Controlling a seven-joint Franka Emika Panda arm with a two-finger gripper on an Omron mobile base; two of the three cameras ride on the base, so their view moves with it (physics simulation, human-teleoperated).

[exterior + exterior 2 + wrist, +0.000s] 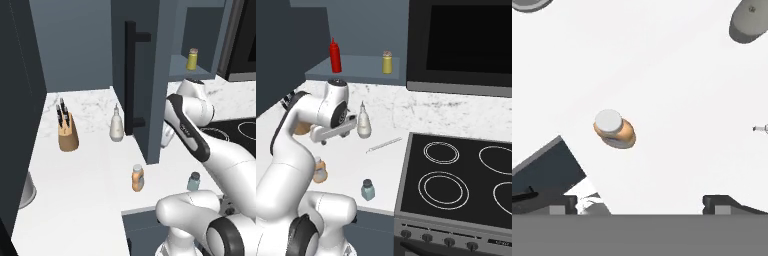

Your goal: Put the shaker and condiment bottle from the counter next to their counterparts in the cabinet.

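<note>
The small orange condiment bottle with a white cap and pale label band (614, 128) stands upright on the plain white counter, below the jaws and a little off to one side of their midline, as the hand view looks straight down on its cap. The jaws are spread wide and empty; the gripper (642, 200) hangs well above the bottle, touching nothing. The small pale blue-green glass shaker with a dark grey cap (193, 181) stands near the counter's front edge, apart from the bottle on the stove side.

The dark blue-grey wall cabinet (150, 100) hangs above and beyond the jaws, its tall door with the long black bar handle (131, 75) swung open. On its shelf stand a small yellow jar with a tan cap (387, 62) and a red squeeze bottle (334, 56), seemingly the counterparts.

The step in hand looks like the approach to the orange bottle. To do it well, the hand should shift sideways until the white cap sits centred between the two tips, then descend straight so the pads close on the body below the cap, not on the cap itself. The bottle is light and narrow, so an off-centre closure could tip it. The lift must then clear the open door's edge.

A larger white pear-shaped bottle with a thin spout (116, 126) stands further back.
</note>
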